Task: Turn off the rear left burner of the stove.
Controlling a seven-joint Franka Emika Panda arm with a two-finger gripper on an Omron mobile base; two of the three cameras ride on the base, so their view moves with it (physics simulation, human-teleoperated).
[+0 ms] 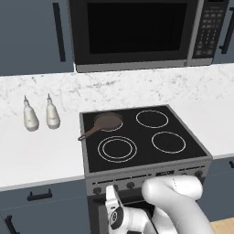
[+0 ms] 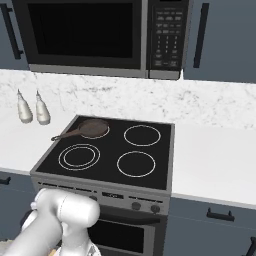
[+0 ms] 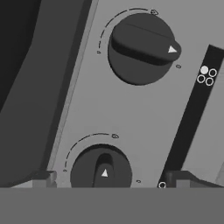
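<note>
The stove (image 1: 146, 157) stood between white counter (image 1: 41, 155) stretches, under the black microwave (image 1: 137, 32). Its rear left burner (image 1: 109, 119) lay beneath a small brown frying pan (image 1: 108, 122) at the back left of the black glass top. Two white bottles (image 1: 40, 114) stood on the counter to its left. My gripper (image 3: 111, 181) hung close before the front panel with its jaws spread wide, gripping nothing; the nearer knob (image 3: 101, 169) sat between my fingertips (image 3: 43, 178), another knob (image 3: 141, 46) beyond it.
</note>
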